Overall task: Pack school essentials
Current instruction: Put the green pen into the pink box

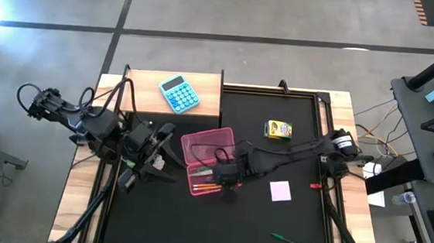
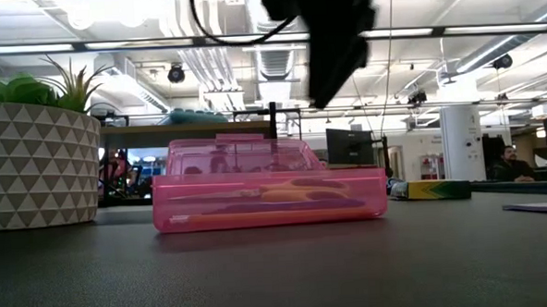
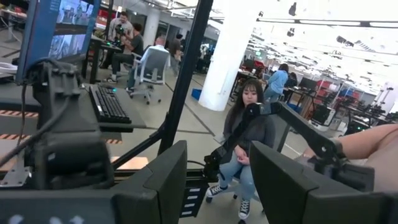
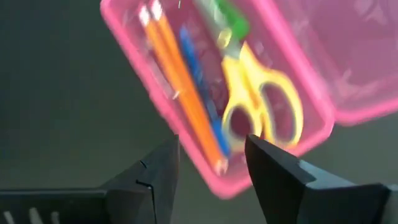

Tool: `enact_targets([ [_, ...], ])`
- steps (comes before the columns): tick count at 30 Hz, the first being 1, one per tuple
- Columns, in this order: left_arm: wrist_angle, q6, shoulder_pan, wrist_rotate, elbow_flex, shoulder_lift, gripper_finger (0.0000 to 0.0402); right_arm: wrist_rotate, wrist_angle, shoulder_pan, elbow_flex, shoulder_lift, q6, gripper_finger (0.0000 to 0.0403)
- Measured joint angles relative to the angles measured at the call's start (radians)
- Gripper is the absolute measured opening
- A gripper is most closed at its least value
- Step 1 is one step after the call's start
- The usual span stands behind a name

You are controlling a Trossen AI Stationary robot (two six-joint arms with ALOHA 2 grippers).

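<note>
An open pink pencil box point(image 1: 208, 161) lies mid-table, its lid folded back toward the far edge. Its tray point(image 4: 217, 99) holds two orange pencils point(image 4: 180, 81), a blue pen point(image 4: 199, 81), a green item point(image 4: 227, 22) and yellow-handled scissors point(image 4: 261, 106). My right gripper point(image 4: 211, 168) hovers open above the tray's near end point(image 1: 226, 176), touching nothing. The yellow crayon box point(image 1: 278, 129), white note pad point(image 1: 280, 190) and green pen point(image 1: 289, 240) lie flat on the mat. My left gripper point(image 3: 217, 180) waits open at the box's left point(image 1: 151, 151), pointing level into the room.
A light-blue calculator point(image 1: 179, 94) sits on a wooden block at the far left. A potted plant point(image 2: 33, 155) stands left of the box in the low view. A black mat point(image 1: 193, 228) covers the table. People sit in the room beyond point(image 3: 249, 124).
</note>
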Motion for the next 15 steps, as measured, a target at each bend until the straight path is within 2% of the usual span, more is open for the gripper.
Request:
enact_targets([
  [6,0.000,0.000,0.000,0.000,0.000,-0.004,0.0157,-0.001,-0.110,0.123,-0.046,-0.043,0.107,0.0161],
  [10,0.001,0.000,0.000,0.000,0.000,-0.005,0.0157,-0.008,-0.157,0.230,-0.068,-0.044,0.259,0.0157],
  [15,0.001,0.000,0.000,0.000,0.000,-0.005,0.0157,-0.081,-0.145,0.379,-0.123,-0.045,0.455,0.0161],
])
